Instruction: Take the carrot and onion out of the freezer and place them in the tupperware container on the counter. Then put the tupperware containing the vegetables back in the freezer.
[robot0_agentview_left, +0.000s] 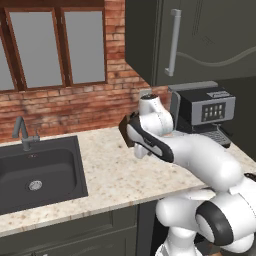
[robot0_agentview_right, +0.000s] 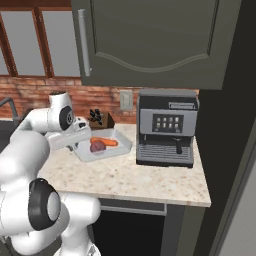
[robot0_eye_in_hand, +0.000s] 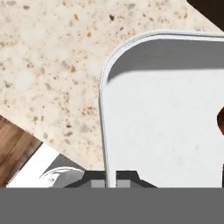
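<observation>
Tupperware container (robot0_agentview_right: 120, 145) holds carrot (robot0_agentview_right: 104, 141) and, seemingly, onion (robot0_agentview_right: 97, 146).

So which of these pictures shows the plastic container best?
The right base view: the whole container is held above the counter, carrot and onion inside. The hand view gives one corner and bare counter, with the gripper shut on its rim. In the left base view the arm hides it.

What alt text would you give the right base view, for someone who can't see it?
A white robot arm grips a shallow tupperware container above the speckled counter, holding a carrot and onion. A coffee machine stands to its right, under a dark wall cabinet.
</observation>
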